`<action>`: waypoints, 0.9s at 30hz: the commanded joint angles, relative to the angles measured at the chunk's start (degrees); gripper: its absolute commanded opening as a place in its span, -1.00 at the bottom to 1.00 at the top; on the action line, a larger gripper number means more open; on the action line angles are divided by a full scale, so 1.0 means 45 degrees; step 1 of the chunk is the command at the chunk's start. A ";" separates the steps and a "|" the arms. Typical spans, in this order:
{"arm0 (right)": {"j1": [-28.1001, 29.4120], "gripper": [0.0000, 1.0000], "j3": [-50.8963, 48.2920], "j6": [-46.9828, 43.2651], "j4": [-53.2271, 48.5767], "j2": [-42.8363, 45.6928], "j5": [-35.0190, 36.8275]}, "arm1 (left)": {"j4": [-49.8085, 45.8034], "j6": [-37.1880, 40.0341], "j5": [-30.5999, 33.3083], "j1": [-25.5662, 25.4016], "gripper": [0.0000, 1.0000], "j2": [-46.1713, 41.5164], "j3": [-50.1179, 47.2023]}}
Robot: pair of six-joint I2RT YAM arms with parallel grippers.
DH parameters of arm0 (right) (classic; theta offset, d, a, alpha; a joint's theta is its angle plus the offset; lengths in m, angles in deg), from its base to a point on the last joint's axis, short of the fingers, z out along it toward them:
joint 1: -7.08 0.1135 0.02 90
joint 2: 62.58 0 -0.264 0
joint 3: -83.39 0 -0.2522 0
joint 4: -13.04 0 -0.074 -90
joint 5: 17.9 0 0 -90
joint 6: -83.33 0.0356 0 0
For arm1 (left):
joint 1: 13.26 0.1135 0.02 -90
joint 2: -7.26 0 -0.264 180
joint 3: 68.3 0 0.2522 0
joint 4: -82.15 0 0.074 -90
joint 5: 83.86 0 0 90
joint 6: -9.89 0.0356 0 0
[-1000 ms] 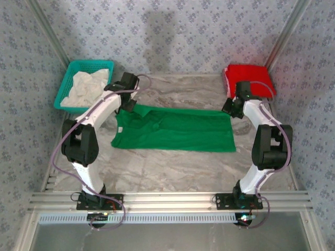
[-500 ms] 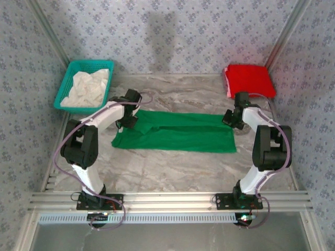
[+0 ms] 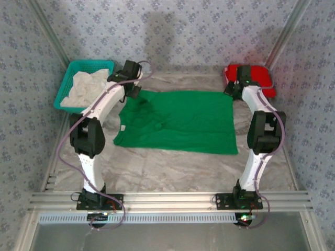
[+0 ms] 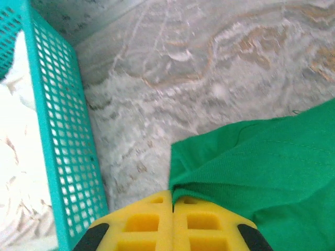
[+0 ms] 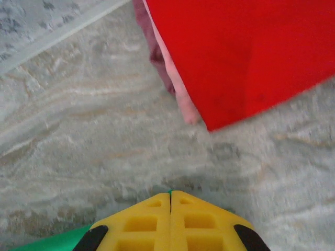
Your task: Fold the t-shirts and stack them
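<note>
The whole table (image 3: 172, 167) was viewed from above and behind the arm bases, facing down. From the wrists it was seen close up: teal basket (image 4: 73, 157) and green t-shirt (image 4: 272, 167) were shared with the overhead view on the left, red t-shirt (image 5: 241, 52) on the right.

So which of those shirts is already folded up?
The red t-shirt in the far right corner: it is a compact folded square, while the green t-shirt is held by both grippers, its far edge lifted off the table.
</note>
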 commanded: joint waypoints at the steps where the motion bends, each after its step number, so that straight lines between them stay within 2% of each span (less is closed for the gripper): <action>1: -0.0024 -1.00 0.0548 -0.0492 0.0040 -0.0549 0.0352 | -0.0469 0.0583 0.0392 0.0081 -1.00 0.0603 0.0918; 6: -0.0008 -1.00 -0.0302 -0.0778 0.1042 -0.0633 0.0424 | 0.0082 0.0431 0.0331 0.0081 -1.00 0.0459 -0.0206; 12: 0.0040 -1.00 -0.0885 -0.0826 0.0940 -0.0540 0.0663 | 0.0498 0.0322 0.0547 0.0101 -1.00 0.0299 -0.1387; 27: 0.0244 -1.00 -0.4861 0.0408 0.0826 0.2433 0.1170 | 0.0562 -0.0838 0.0206 -0.0074 -1.00 -0.1288 -0.4238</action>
